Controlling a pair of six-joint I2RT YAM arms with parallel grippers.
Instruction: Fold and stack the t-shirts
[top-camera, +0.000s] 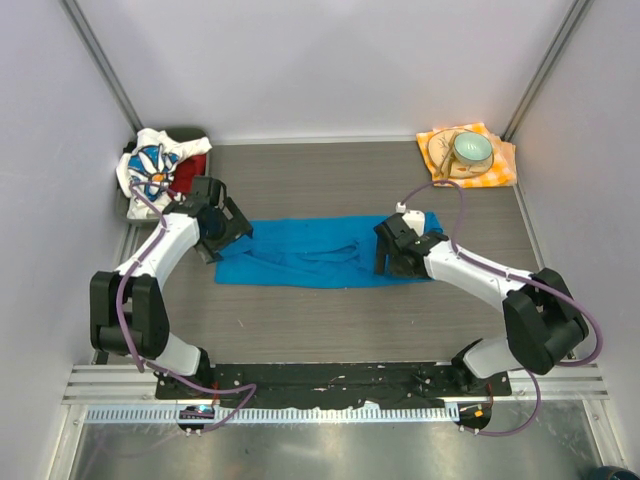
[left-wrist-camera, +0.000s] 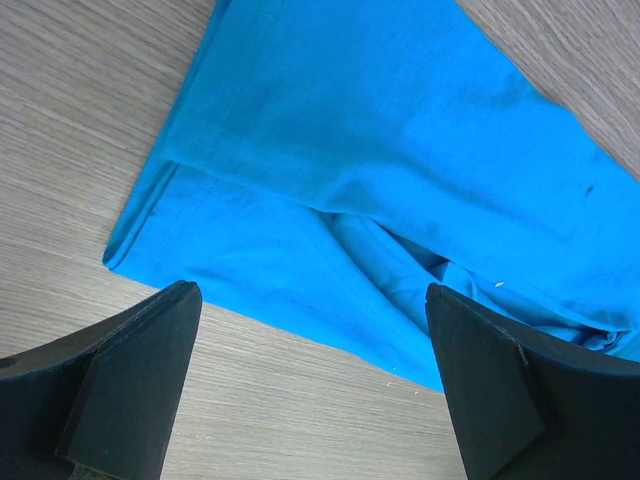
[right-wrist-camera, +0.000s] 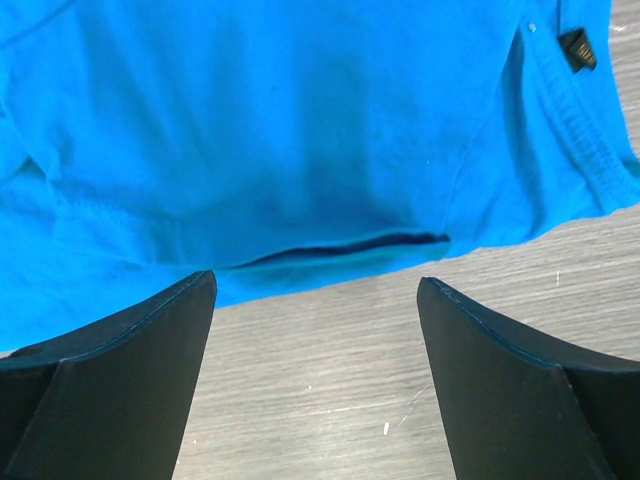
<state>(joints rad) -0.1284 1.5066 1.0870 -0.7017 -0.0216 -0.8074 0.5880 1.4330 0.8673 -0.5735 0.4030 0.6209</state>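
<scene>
Lying flat across the middle of the top view, the blue t-shirt (top-camera: 320, 252) is spread as a long, rumpled strip on the grey table (top-camera: 330, 330), with loose folds bunched toward its centre.

The left gripper (left-wrist-camera: 310, 295) hangs over the shirt's left end, its jaws spread wide with nothing between them. In the left wrist view only the two dark fingers show at the lower corners, cut off by the frame's bottom edge, and the cloth runs out of the frame at upper right.

The right gripper (right-wrist-camera: 315, 283) sits over the shirt's right end, likewise wide and empty. Its wrist view shows a hem edge and a shadowed slit where one layer lifts off another. A small dark tag shows near the upper right corner. Whether either fingertip touches cloth cannot be told.

At upper left of the top view the daisy t-shirt (top-camera: 150, 165) lies crumpled, partly covering the red t-shirt (top-camera: 186, 175). At upper right a cup (top-camera: 472, 150) rests on the checked napkin (top-camera: 470, 172).
</scene>
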